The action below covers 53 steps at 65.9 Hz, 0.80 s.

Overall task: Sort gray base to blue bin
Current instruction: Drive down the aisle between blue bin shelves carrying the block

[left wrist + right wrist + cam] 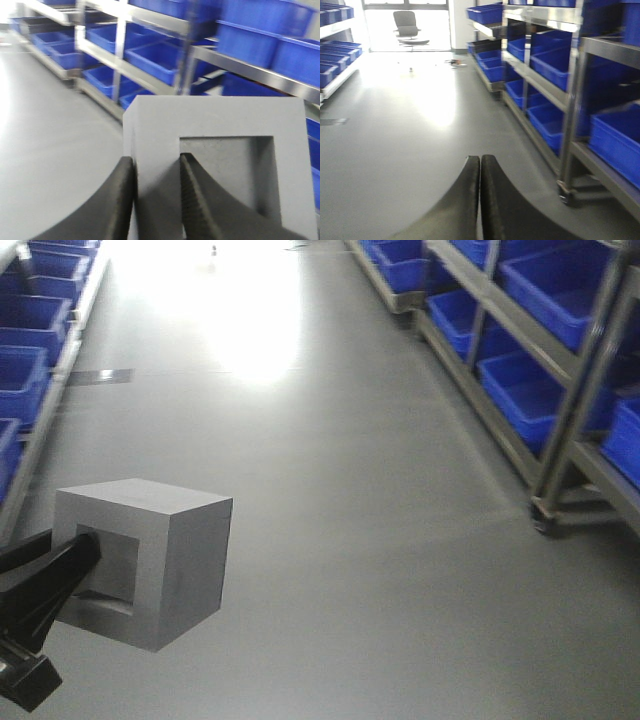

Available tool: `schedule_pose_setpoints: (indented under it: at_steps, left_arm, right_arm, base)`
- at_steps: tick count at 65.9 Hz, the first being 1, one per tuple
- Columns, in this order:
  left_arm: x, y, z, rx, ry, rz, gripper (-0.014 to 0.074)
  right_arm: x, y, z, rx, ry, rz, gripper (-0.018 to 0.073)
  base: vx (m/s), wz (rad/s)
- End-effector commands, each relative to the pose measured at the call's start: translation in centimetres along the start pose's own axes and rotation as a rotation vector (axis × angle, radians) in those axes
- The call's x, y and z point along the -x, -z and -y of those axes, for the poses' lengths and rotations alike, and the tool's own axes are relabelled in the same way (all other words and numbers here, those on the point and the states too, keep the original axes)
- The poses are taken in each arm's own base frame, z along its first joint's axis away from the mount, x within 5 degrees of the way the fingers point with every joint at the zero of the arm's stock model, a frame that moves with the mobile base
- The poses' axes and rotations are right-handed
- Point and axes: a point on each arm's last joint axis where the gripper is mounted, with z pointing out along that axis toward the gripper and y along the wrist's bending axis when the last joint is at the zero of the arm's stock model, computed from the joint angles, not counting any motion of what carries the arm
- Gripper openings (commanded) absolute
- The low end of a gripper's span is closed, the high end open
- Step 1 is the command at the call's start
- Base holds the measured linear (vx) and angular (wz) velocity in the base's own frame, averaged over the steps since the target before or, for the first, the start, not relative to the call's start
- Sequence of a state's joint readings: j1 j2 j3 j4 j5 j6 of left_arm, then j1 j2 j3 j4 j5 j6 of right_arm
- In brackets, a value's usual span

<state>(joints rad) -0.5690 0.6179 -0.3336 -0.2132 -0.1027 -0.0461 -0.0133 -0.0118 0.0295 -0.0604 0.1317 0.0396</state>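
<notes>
1. Since the left end effector [156, 172] is the closest thing in view, start there: it's clamped on the gray base [150, 560], with one finger inside the square recess and the other on the outside, so only a single wall of the block is pinched.
2. The base hangs in the air low on the left of the aisle, above the floor [350, 490] and resting on nothing.
3. Orientation: the recessed face points back at the left arm and the solid faces point down the aisle, with the top face about level. It's basically a cube, so there's no real long axis to speak of (the recess axis runs roughly in line with the fingers).
4. What worries me: nearly all the block's weight sits out past the fingers. Any jolt or quick swing could pivot it around that one wall, or let it slide off and hit the floor.
5. The right end effector [480, 167] has its fingers pressed together on nothing, so it's no backup.
6. Further out on the right are the racks [580, 400], and the nearest blue bin [535, 400] is well apart from the base. I can't tell which bin is the target. A sloppy reach could clip a rack post or a bin rim and knock the block loose.
7. Way at the back there's an office chair [407, 25].
</notes>
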Motion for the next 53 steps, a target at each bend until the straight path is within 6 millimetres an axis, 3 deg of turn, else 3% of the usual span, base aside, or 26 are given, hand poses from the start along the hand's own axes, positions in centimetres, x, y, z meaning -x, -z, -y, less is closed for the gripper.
schedule_pose_setpoints:
  at_steps: [1, 23, 53]
  left_arm:
    - [2.17, 0.20, 0.40, -0.018, 0.012, 0.143, -0.0006]
    - [2.17, 0.20, 0.40, -0.018, 0.012, 0.143, -0.0006]
    - [2.17, 0.20, 0.40, -0.018, 0.012, 0.143, -0.0006]
  right_arm:
    - [0.21, 0.02, -0.01, -0.002, 0.012, 0.070, -0.0009]
    - [0.21, 0.02, -0.01, -0.002, 0.012, 0.070, -0.0009]
    - [0.21, 0.02, -0.01, -0.002, 0.012, 0.070, -0.0009]
  base:
    - [0.22, 0.74]
    - [0.25, 0.44]
    - [0.34, -0.03]
